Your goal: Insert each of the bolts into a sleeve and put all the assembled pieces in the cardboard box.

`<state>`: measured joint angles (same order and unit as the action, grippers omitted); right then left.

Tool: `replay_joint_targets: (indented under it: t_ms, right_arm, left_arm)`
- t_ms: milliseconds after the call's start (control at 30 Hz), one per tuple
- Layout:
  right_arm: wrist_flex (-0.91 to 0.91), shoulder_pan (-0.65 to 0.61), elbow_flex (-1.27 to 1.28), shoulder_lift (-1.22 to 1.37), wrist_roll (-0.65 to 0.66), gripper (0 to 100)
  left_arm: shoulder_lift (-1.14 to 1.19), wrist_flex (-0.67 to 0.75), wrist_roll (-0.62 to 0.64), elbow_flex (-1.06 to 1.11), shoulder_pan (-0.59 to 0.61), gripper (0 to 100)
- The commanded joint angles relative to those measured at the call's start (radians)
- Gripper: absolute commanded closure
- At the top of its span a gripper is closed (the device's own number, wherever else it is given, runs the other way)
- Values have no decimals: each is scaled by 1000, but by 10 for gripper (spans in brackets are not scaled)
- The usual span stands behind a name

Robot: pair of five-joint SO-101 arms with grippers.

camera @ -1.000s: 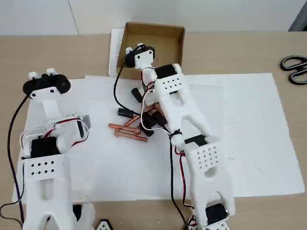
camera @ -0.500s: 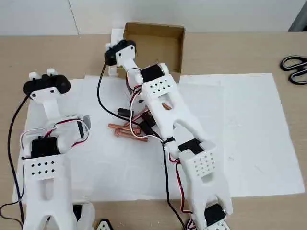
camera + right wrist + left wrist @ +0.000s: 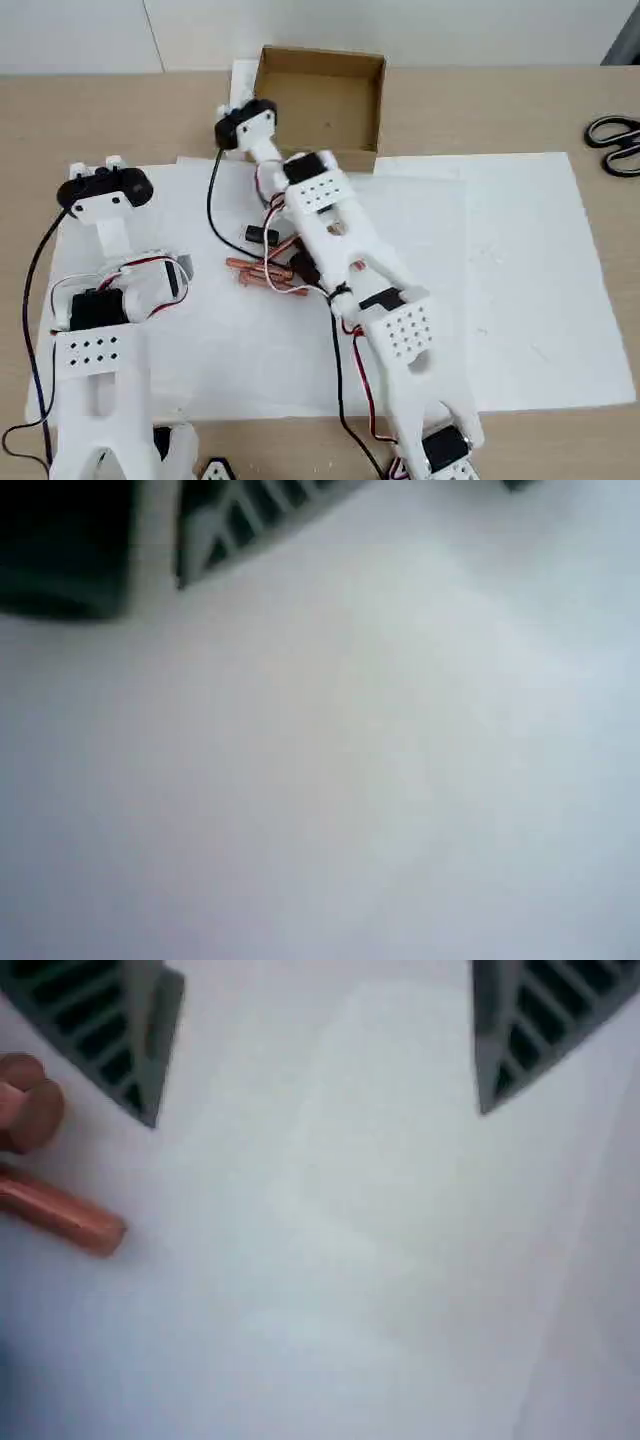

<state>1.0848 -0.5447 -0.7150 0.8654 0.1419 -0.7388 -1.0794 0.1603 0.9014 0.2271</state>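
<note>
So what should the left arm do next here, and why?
Probably ease the left gripper toward the copper-coloured metal bolts and lower onto one: its jaws stand open and empty over the white paper sheet, with the bolts loose just beside it.

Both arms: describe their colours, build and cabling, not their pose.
The left arm and right arm are white plastic shells, each with a panel of round holes, black servo blocks at the joints, and loose red, white and black cables alongside. The left gripper has dark grey ribbed fingers.
</note>
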Motion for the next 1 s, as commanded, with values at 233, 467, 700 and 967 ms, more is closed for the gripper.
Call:
replay_joint_targets:
  t_ms: [233, 467, 700, 967]
  right_arm:
    - [-18, -5, -48, 36, -9, 880]
    - [12, 7, -44, 38, -8, 887]
    - [74, 41, -60, 24, -12, 988]
    - [338, 88, -273, -101, -14, 995]
  left_arm:
    - [-3, 21, -2, -4, -9, 803]
    - [-3, 21, -2, -4, -9, 803]
    - [-3, 21, -2, -4, -8, 803]
    - [-3, 21, -2, -4, -8, 803]
